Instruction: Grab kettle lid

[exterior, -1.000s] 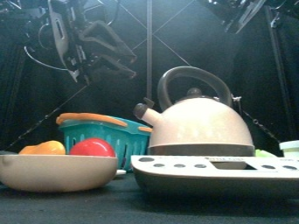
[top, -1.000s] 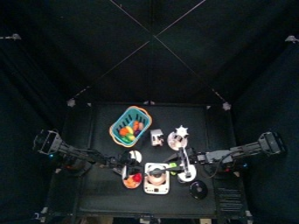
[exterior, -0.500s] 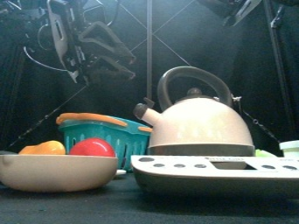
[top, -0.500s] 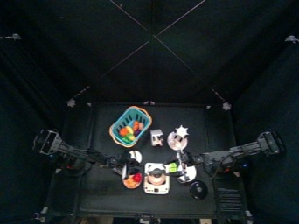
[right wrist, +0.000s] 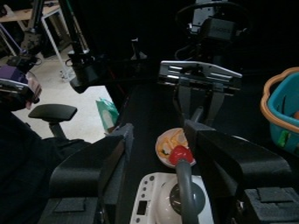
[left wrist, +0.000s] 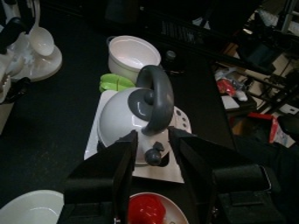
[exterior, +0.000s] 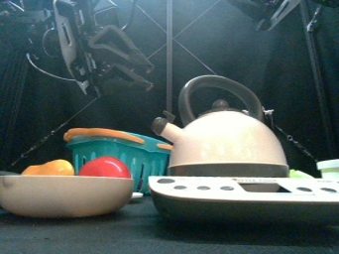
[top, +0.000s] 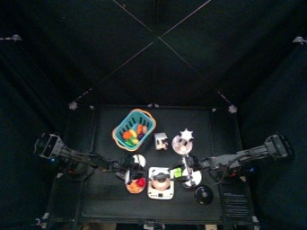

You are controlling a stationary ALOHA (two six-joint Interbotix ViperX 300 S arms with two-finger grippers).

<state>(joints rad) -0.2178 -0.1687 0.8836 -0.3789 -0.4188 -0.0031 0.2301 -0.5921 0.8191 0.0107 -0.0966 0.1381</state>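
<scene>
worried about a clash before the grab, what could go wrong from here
1. The kettle handle arches close by the kettle lid, so the open left gripper could knock it.
2. The right gripper, also open, faces it across the kettle; both closing in might collide.

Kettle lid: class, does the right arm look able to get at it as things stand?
Probably not directly. The kettle lid sits on top of the kettle, well below the right gripper, whose jaws stand open; the kettle handle arches between them.
</scene>
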